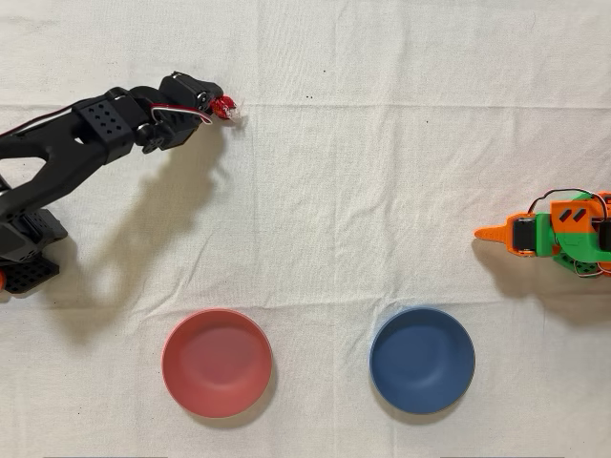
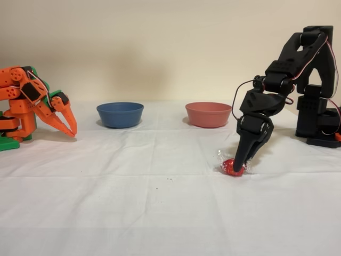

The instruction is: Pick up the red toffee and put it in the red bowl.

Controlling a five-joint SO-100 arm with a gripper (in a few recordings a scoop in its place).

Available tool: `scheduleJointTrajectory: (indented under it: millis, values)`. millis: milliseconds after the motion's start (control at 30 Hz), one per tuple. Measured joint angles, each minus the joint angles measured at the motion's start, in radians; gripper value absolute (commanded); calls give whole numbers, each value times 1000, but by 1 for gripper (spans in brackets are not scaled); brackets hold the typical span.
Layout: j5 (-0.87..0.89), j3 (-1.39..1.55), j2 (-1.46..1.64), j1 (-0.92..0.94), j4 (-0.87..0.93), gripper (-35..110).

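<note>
The black arm point(image 2: 298, 69) is seen bent down over the white cloth-covered table point(image 2: 133, 213), with its gripper point(image 2: 241, 164) lowered to the surface and pointed steeply downward in the fixed view. The red toffee point(image 2: 233, 167) is pinched between the fingertips: red foil is visible on both sides of the black tips, and a clear twisted wrapper end sticks out to the left in that view. The candy appears to be resting on the cloth, or just at it; a gap underneath cannot be made out. In the overhead view the gripper point(image 1: 221, 108) is found in the upper left area, with the toffee point(image 1: 225, 108) at its tip and a pale wrapper end trailing toward the right. The jaws are closed down to the width of the candy. The red bowl point(image 1: 217, 363) is located near the bottom edge in the overhead view, below the gripper and well apart from it; nothing is seen inside it. In the fixed view the same bowl point(image 2: 208, 114) is seen behind and slightly left of the gripper. The blue bowl point(image 1: 422, 360) is placed beside the red one, to its right in the overhead view, and is seen with a bare interior. The idle orange arm point(image 1: 558, 231) is parked at the right edge in the overhead view.
</note>
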Motion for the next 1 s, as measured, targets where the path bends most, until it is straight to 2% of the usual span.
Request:
scheduleJointTrajectory:
  millis: [467, 1000]
  values:
    - [-18, 26, 126, 43, 103, 5]
    - [-34, 0, 422, 210, 376, 5]
